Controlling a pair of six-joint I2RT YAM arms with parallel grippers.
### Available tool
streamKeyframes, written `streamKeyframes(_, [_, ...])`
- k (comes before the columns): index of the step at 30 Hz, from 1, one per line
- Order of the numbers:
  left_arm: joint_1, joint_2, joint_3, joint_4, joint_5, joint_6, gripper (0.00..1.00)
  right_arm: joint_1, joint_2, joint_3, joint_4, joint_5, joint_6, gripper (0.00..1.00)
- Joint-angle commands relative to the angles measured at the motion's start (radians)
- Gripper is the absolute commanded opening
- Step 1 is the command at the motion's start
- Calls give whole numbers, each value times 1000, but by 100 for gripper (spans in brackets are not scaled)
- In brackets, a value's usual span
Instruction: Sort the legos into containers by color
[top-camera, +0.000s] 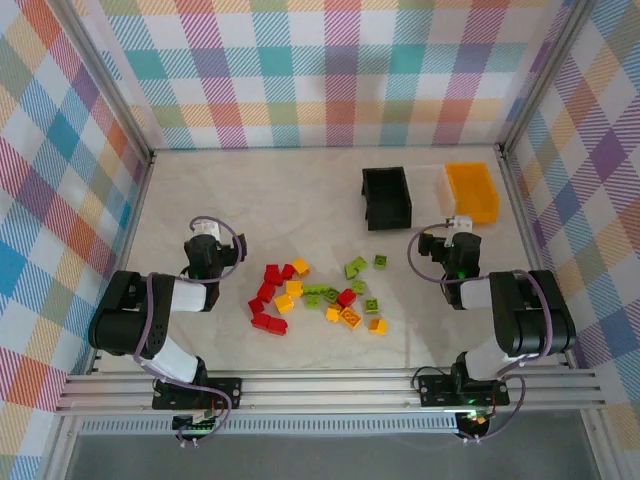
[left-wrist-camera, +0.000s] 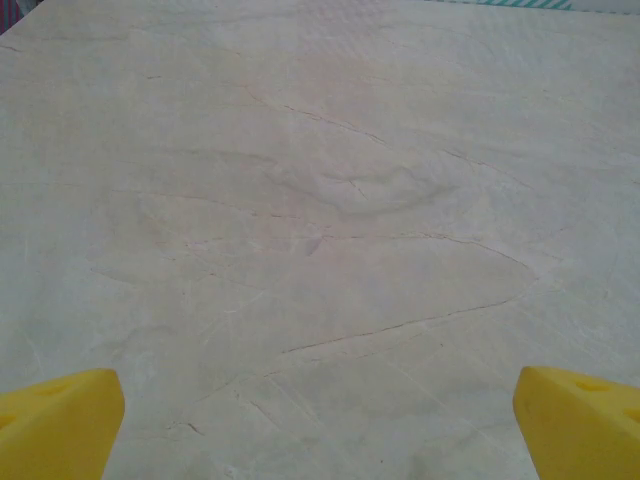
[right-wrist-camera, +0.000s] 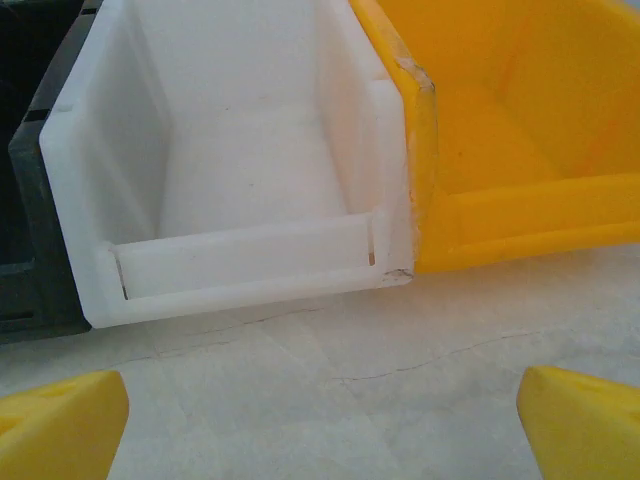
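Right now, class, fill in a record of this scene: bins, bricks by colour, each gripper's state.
Bins: black plastic bin, white translucent plastic bin, orange plastic bin; row at far right, no bricks seen inside
Red: red studded plastic bricks, left side of pile
Green: lime green studded bricks, middle and far side
Yellow: yellow-orange studded bricks, scattered through pile
Left gripper: open, over bare marbled table
Right gripper: open, facing white bin

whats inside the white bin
Nothing visible: in the right wrist view the white bin has a bare floor and walls. Its front lip hides a strip of floor just behind it.
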Motion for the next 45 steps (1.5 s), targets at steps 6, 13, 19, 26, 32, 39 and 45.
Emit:
streamKeyframes(6, [11,-1,19,3,13,17,100,1,-9,18,35,-18,8,100])
streamKeyframes(13, [11,-2,20,3,15,17,100,2,-10,18,35,-18,10,100])
streamKeyframes(19, [11,-3,19,3,15,17,100,2,-10,17,35,-18,9,100])
streamKeyframes(26, [12,-1,19,3,14,17,100,2,-8,22,31,-19,11,100])
streamKeyframes(32, [11,-85,91,-196,-12,5,100,1,-33,18,19,-18,10,100])
streamKeyframes(39, [10,-221,122,-309,-43,-11,100,-24,-46,55,-62,-95,17,100])
streamKeyframes(45, [11,-325,174,-355,-88,-154,100,-24,-292,173,-446,86,117,100])
